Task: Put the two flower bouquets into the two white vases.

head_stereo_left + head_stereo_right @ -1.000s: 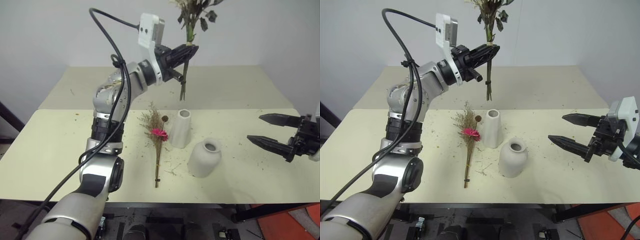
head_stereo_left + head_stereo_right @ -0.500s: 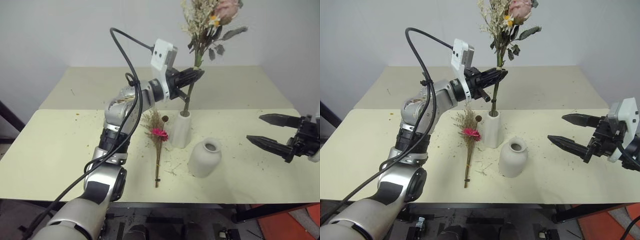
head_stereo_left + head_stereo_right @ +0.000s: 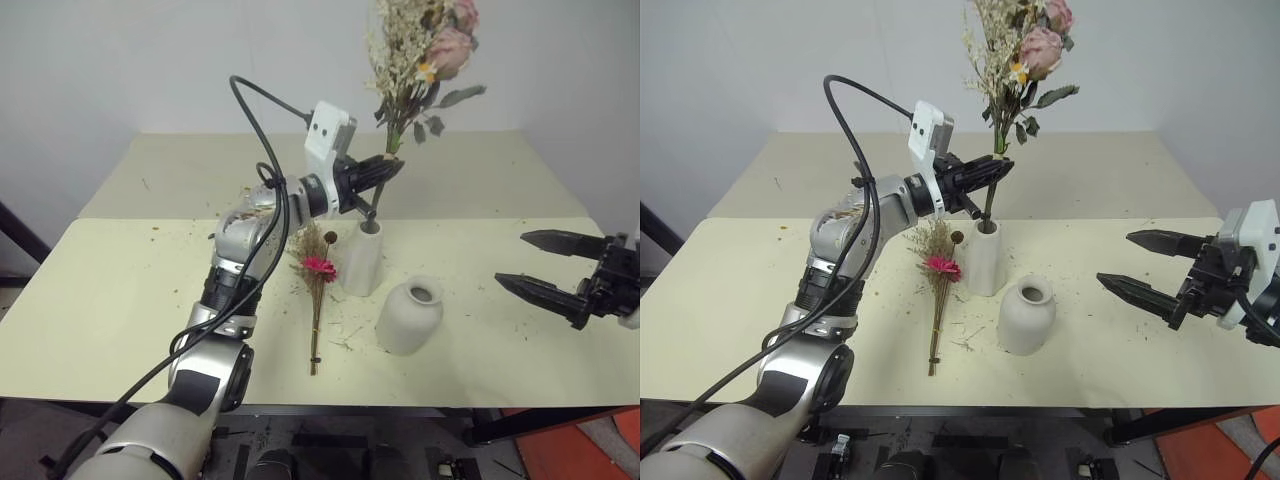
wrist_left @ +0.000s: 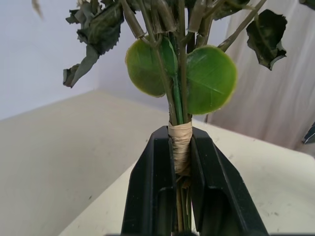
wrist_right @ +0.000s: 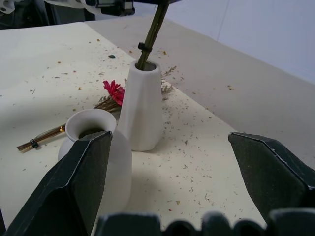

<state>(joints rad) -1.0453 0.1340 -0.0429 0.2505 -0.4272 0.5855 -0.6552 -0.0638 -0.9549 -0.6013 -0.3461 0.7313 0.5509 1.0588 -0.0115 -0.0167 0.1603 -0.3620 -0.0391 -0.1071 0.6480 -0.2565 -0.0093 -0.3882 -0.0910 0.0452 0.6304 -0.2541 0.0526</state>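
My left gripper (image 3: 386, 169) is shut on the taped stems of the cream and pink rose bouquet (image 3: 420, 50), just above the tall slim white vase (image 3: 362, 258). The stem ends reach down into that vase's mouth. The left wrist view shows both black fingers (image 4: 150, 191) clamped on the taped stem (image 4: 180, 147). The second bouquet (image 3: 317, 285), tan grasses with a magenta daisy, lies flat on the table left of the tall vase. The squat round white vase (image 3: 409, 315) stands in front and to the right. My right gripper (image 3: 545, 265) hovers open at the far right, holding nothing.
Dried plant crumbs are scattered over the cream table (image 3: 120, 290) around the vases. A second table section (image 3: 200, 170) joins behind, backed by a white wall. A black cable (image 3: 262, 130) loops over my left arm.
My left gripper has come down with the rose bouquet, bringing the stem ends from above the tall vase into its mouth. The right gripper has stayed in place.
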